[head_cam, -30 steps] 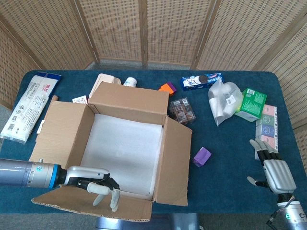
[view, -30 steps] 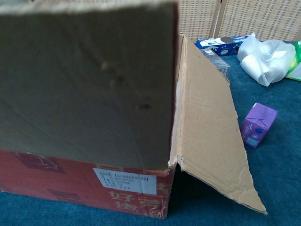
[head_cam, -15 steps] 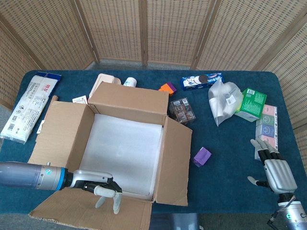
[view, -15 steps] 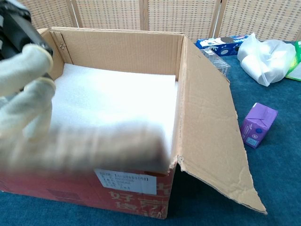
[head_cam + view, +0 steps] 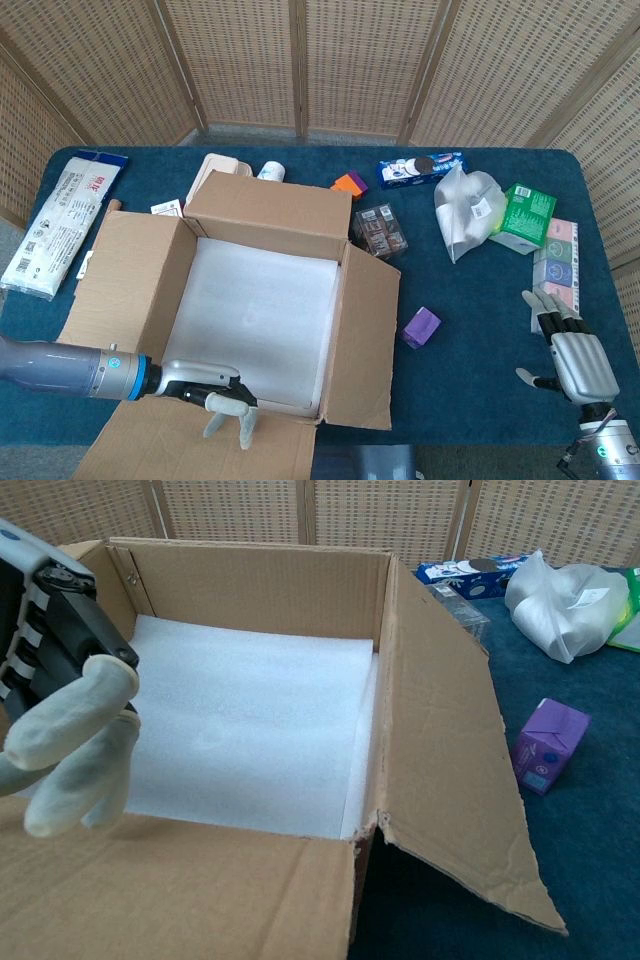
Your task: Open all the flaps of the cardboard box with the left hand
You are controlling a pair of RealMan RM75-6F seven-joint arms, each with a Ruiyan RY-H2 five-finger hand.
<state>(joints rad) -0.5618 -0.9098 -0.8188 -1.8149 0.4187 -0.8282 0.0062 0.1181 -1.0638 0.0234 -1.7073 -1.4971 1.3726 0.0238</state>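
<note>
Cardboard fills both views: the box [image 5: 262, 300] sits on the blue table [image 5: 470, 330] with all four flaps folded outward and a white foam sheet [image 5: 258, 325] covering its floor. Only the head view shows the right hand [image 5: 572, 355], resting well to the right of the box with fingers straight and slightly apart, holding nothing; its arm is cut off by the frame edge. The chest view brings the left hand [image 5: 70, 720] close, its pale fingertips [image 5: 75, 765] pointing down onto the near flap [image 5: 180, 890], loosely together and gripping nothing. A purple carton [image 5: 421, 327] lies just right of the box. That near flap's outer edge runs out of both frames.
</note>
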